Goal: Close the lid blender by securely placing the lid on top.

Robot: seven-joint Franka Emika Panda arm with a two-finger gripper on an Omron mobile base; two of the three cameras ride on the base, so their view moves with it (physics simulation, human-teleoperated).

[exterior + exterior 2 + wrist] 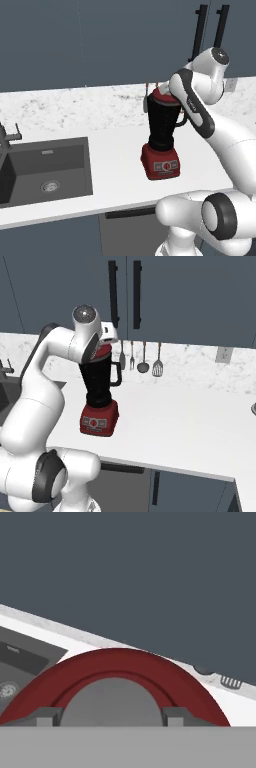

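Gripper [109, 718] jaws closed on the grey centre cap of the lid [117, 667], sitting at the blender [161, 131] jar's 12 o'clock rim on the worktop [115, 165]; lid looks light, rigid, slick, best pinched by that cap.

The arm [220, 135] is glossy white, built of rounded, swollen links. Dark grey to black bands ring its joints, and a black stripe runs along one upper link. A round grey cap closes the topmost joint. The gripper's fingertips [45, 716] are small, dull grey blocks.
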